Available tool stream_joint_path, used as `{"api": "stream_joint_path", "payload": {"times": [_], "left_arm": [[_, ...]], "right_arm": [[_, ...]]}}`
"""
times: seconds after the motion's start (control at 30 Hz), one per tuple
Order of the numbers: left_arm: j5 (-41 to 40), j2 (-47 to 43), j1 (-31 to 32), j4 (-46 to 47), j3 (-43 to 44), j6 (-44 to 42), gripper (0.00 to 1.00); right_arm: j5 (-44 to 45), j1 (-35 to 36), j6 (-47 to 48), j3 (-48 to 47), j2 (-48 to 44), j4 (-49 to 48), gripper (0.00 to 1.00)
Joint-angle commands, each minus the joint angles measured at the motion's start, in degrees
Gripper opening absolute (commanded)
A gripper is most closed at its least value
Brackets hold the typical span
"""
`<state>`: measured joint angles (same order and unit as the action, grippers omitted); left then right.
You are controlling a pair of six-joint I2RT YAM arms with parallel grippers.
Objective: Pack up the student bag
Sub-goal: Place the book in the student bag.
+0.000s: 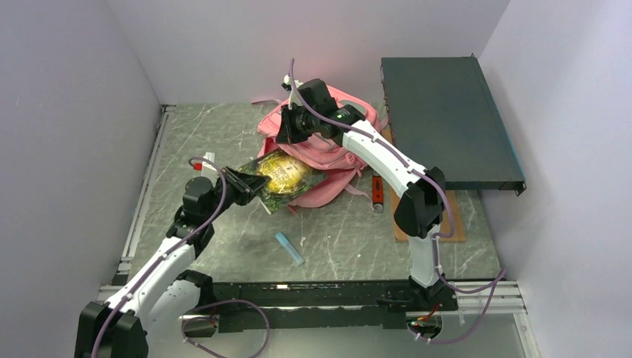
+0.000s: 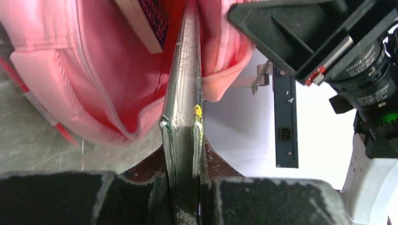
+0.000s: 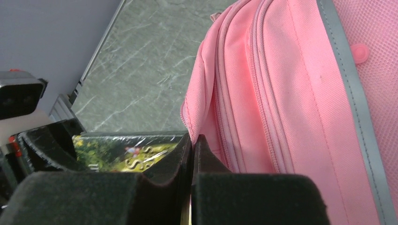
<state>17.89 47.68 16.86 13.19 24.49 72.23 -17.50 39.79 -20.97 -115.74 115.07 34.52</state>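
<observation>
The pink student bag (image 1: 332, 153) lies at the back middle of the table, its mouth facing left. My right gripper (image 1: 283, 136) is shut on the edge of that mouth; in the right wrist view the pink fabric (image 3: 263, 93) is pinched between the closed fingertips of the gripper (image 3: 192, 140). My left gripper (image 1: 256, 186) is shut on a flat, plastic-wrapped green and yellow book (image 1: 285, 175). The left wrist view has that book (image 2: 185, 93) edge-on between the left gripper (image 2: 184, 161) fingers, its far end inside the bag's red-lined opening (image 2: 117, 79). Another book (image 2: 145, 23) sits inside.
A dark flat rack unit (image 1: 447, 127) fills the back right, over a brown board (image 1: 425, 227). A red tool (image 1: 378, 192) lies right of the bag. A light blue marker (image 1: 289, 248) lies on the table in front. Grey walls close in left, back and right.
</observation>
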Motion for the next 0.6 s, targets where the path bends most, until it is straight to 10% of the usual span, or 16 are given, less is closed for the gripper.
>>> {"api": "stream_joint_path", "payload": {"times": [0.0, 0.3, 0.57], "left_arm": [[-1.6, 6.4, 0.1, 18.6, 4.6, 2.9, 0.00], [-12.7, 34.7, 5.2, 45.5, 12.0, 3.6, 0.00], [-24.0, 54.2, 10.3, 39.8, 29.9, 7.1, 0.00]], "right_arm": [[-5.1, 0.6, -3.0, -5.2, -5.3, -7.5, 0.00], [-7.1, 0.4, -2.3, -6.5, -5.5, -5.9, 0.00], [-9.3, -0.2, -1.4, -6.4, -5.5, -4.6, 0.00]]}}
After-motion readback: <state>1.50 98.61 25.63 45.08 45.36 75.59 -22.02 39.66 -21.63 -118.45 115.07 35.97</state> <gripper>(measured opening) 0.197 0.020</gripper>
